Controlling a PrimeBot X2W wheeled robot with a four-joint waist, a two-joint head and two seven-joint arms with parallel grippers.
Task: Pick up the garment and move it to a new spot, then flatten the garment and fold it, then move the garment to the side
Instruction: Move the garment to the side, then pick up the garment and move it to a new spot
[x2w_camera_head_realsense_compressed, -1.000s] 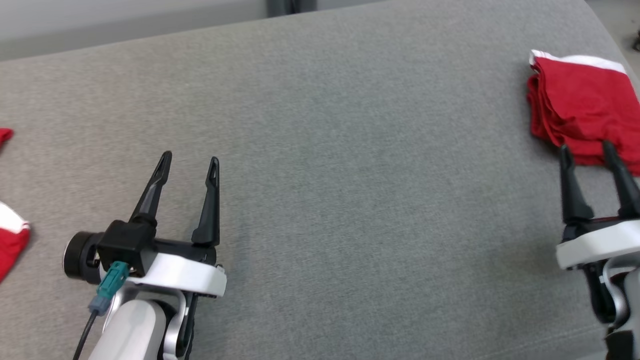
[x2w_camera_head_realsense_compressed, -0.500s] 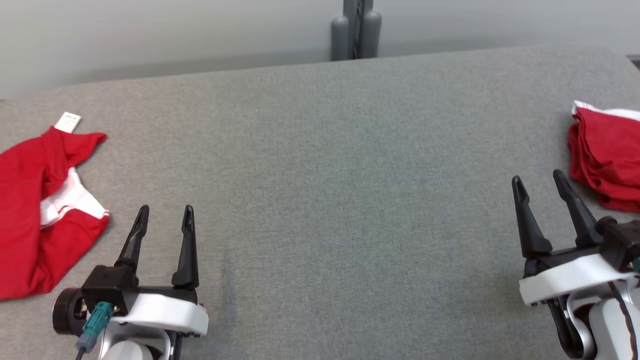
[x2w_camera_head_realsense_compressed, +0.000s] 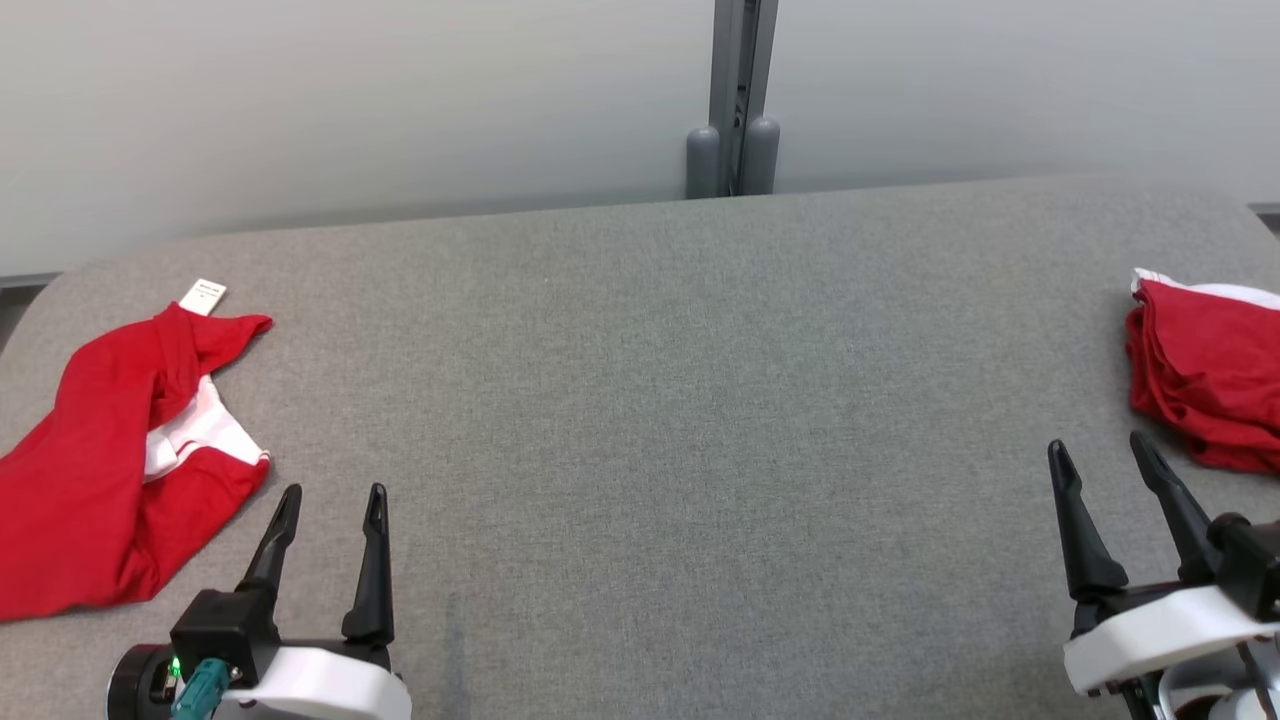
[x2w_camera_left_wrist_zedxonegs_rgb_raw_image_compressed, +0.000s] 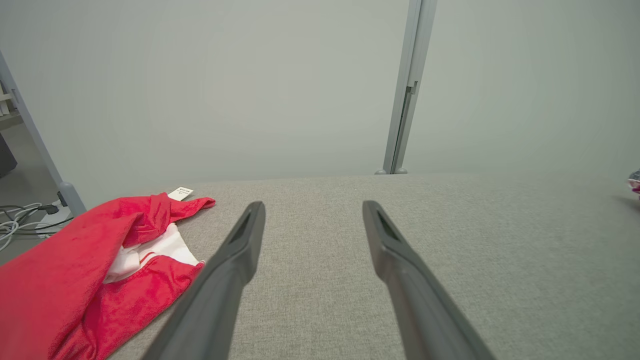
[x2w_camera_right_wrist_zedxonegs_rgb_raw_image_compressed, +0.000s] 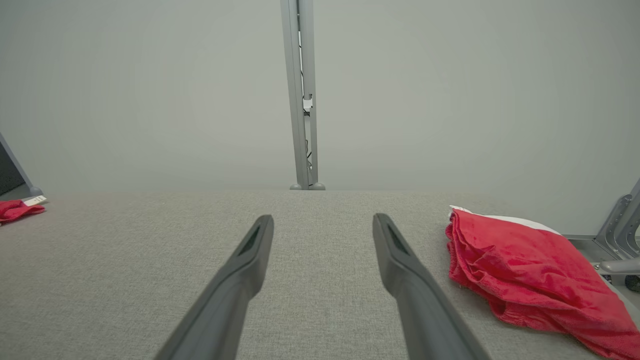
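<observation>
Head view: L hand, R hand low, fingers fwd, spread, both empty.

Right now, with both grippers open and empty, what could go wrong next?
The crumpled garment is bunched in layers, so the left gripper might pinch only one fold and drag it. The folded garment lies close to the right gripper; a stray forward move could undo it.
</observation>
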